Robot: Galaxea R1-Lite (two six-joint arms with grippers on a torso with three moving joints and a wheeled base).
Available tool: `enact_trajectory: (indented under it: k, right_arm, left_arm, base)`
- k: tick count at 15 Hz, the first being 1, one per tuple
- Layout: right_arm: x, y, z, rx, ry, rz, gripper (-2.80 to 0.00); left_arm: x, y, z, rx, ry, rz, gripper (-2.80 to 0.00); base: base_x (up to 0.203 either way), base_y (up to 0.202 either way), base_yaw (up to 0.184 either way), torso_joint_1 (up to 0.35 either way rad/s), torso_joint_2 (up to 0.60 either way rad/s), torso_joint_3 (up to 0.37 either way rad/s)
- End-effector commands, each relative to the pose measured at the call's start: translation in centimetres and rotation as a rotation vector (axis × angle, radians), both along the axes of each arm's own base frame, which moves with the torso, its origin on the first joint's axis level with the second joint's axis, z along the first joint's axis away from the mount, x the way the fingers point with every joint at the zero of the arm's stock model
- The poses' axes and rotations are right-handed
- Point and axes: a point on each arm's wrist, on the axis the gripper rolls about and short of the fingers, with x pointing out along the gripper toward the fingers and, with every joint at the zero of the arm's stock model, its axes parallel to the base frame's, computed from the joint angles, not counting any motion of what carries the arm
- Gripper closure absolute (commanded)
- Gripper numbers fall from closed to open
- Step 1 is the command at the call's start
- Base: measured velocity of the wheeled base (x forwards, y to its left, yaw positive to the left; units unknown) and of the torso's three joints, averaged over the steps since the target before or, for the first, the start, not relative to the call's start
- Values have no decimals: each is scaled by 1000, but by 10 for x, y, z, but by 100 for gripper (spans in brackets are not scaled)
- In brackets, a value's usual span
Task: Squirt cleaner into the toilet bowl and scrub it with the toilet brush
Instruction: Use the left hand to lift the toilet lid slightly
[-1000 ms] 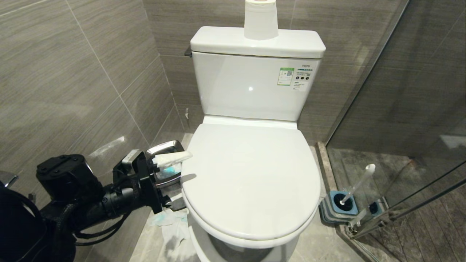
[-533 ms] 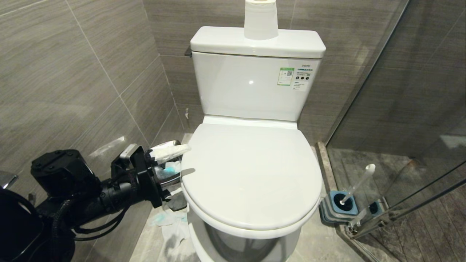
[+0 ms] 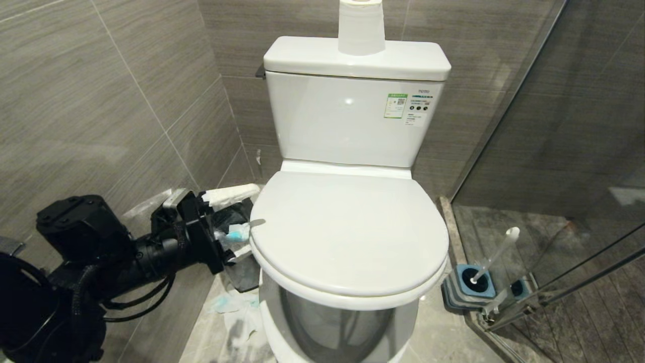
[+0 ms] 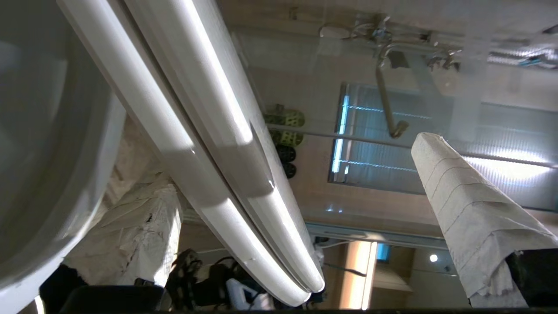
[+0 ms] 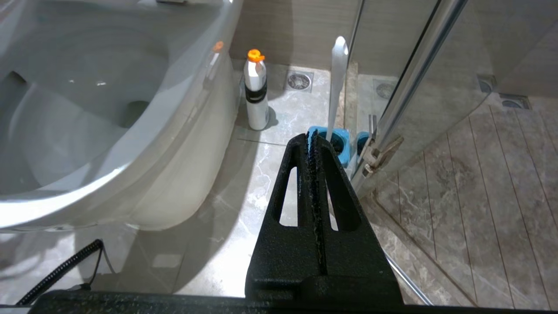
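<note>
Right now the left gripper sits at the left edge of the toilet bowl, fingers spread wide with paper wrapped around them. One wrapped finger is above the lid edge, the other is below the seat edge, as the left wrist view shows. Lid and seat are tilted up at the front, with a gap over the bowl rim. Nothing is clamped.

The right gripper is closed, empty, hanging low beside the bowl, pointing toward the toilet brush.

The brush stands handle-up in its blue holder on the floor at the right, by the glass shower door. A white bottle with an orange cap stands on the floor beside the bowl base, near the holder.

Roll of paper on the tank. Crumpled tissue on the floor at the left of the bowl, small bin just behind the left gripper.
</note>
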Motion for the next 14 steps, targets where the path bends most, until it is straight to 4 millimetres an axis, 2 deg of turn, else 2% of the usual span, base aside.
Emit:
enact_trajectory:
  k: [1,14]
  right_arm:
    - [0,0,0,0,1,0,0]
    - [0,0,0,0,0,0,0]
  left_arm:
    - [7,-3,11,-34,-13,-11,-280]
    - [24,-7,33,-78,0,-15,-280]
  base:
    - [0,0,0,0,0,0]
    - [0,0,0,0,0,0]
